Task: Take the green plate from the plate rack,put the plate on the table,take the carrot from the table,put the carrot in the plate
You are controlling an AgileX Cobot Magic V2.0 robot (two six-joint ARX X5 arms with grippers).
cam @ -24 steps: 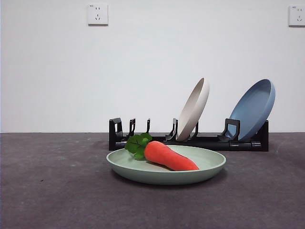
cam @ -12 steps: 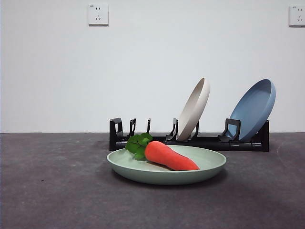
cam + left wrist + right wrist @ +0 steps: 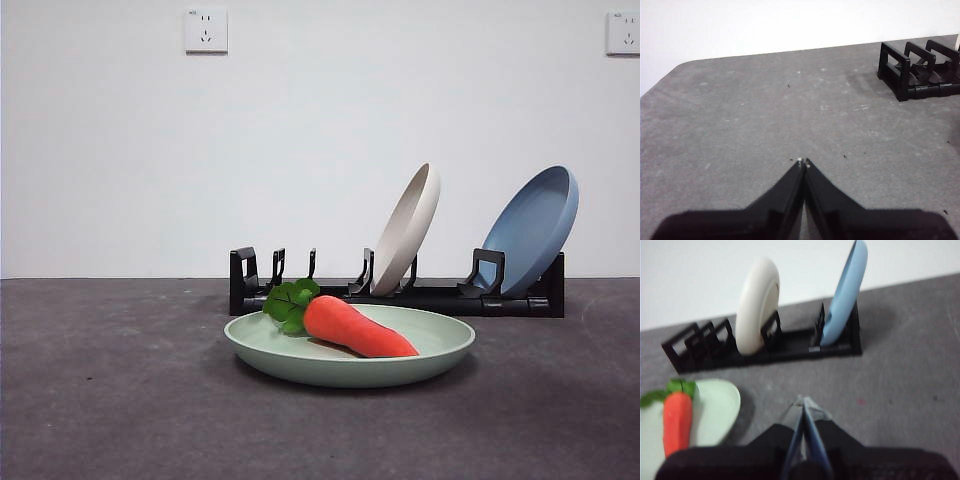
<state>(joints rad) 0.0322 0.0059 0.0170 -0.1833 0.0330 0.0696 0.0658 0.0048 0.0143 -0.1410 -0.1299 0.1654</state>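
The green plate [image 3: 430,347] lies flat on the table [image 3: 110,400] in front of the plate rack [image 3: 440,297]. The carrot [image 3: 355,329] lies in the plate, its leaves toward the left. In the right wrist view the plate [image 3: 715,407] with the carrot [image 3: 676,421] shows beside my right gripper [image 3: 803,402], which is shut and empty above the table. My left gripper [image 3: 803,162] is shut and empty over bare table, with the rack's empty end [image 3: 912,70] at some distance. Neither gripper shows in the front view.
A beige plate [image 3: 408,228] and a blue plate [image 3: 530,228] stand tilted in the rack; both also show in the right wrist view, the beige plate [image 3: 756,305] and the blue plate [image 3: 845,290]. The rack's left slots are empty. A white wall stands behind.
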